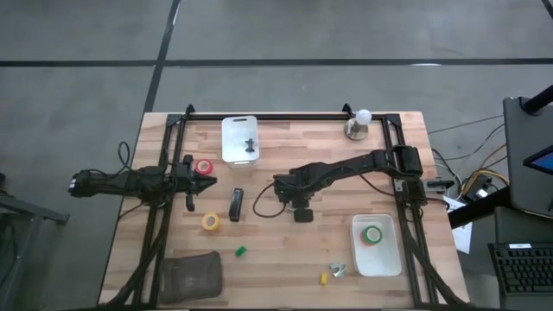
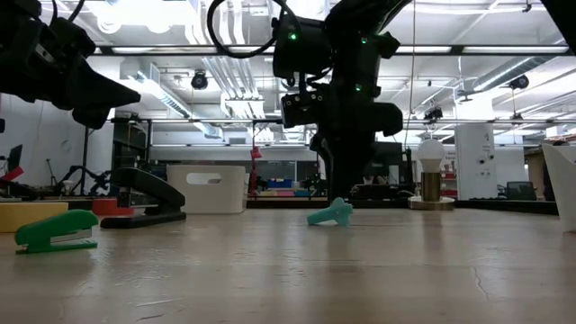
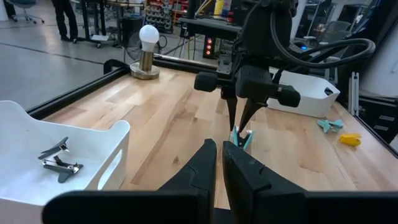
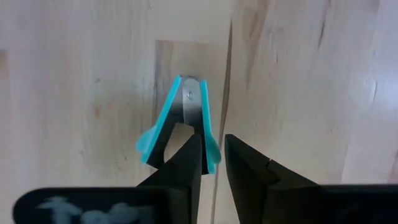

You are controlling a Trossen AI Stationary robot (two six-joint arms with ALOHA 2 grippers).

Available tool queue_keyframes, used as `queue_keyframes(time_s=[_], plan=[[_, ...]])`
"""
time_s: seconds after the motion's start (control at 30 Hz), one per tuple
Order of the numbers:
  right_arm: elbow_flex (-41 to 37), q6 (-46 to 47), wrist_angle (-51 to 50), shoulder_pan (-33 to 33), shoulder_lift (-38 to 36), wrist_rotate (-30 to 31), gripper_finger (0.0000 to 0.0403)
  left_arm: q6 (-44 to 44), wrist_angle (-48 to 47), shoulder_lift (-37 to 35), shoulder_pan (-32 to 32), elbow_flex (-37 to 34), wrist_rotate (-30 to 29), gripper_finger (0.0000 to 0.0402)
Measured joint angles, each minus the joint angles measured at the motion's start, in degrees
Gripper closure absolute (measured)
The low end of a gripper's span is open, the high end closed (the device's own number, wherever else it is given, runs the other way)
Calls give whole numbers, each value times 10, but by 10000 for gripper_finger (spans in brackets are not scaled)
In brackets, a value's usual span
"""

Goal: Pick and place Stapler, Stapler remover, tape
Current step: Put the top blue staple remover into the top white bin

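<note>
Down at mid-bench with the right end effector [image 4: 211, 149], on the teal stapler remover [image 4: 186, 109], straddling only one of its wings; clamped or not, cannot tell. Risks an off-centre pinch: could pivot the remover, squirt it sideways across the wood, or drop it on the lift toward the white tray [image 1: 356, 250] by the right edge. Waits with the left end effector [image 3: 219, 144] pressed together, empty, beside the red tape [image 1: 204, 168] near the left edge. Leaves the stapler [image 1: 236, 205] lying just left of centre.
</note>
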Motion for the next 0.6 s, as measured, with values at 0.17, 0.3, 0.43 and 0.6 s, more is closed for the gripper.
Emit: queue_keyframes(time_s=[0.17,0.3,0.43,0.6], plan=[[-8,1,2,-1,0,0,350,0,0,0,0,0,0,369],[-15,3,5,-1,-1,2,364,0,0,0,0,0,0,369],[-16,5,7,0,-1,9,383,0,0,0,0,0,0,369],[-9,5,11,0,-1,9,393,0,0,0,0,0,0,369]])
